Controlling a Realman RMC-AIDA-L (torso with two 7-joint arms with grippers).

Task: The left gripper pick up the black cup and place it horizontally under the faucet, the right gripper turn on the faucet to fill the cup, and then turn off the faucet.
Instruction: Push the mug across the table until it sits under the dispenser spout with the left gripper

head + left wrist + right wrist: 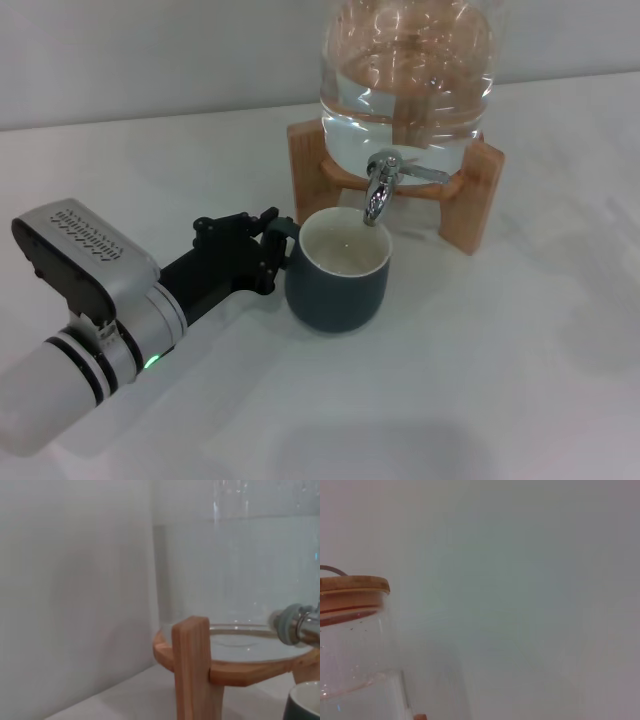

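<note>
Head view: high, looking forward and down on white worktop [480, 380], glass jar [408, 80] at top centre, moderately near.
Left wrist view: low, near worktop level, close beside jar [260, 580], facing wooden stand [197, 665] side-on, faucet [300, 625] at frame edge.
Right wrist view: higher, close to jar [355, 680], level with wooden lid [350, 587], facing plain wall.
All three views share jar; head and left wrist views also share stand and faucet.
</note>
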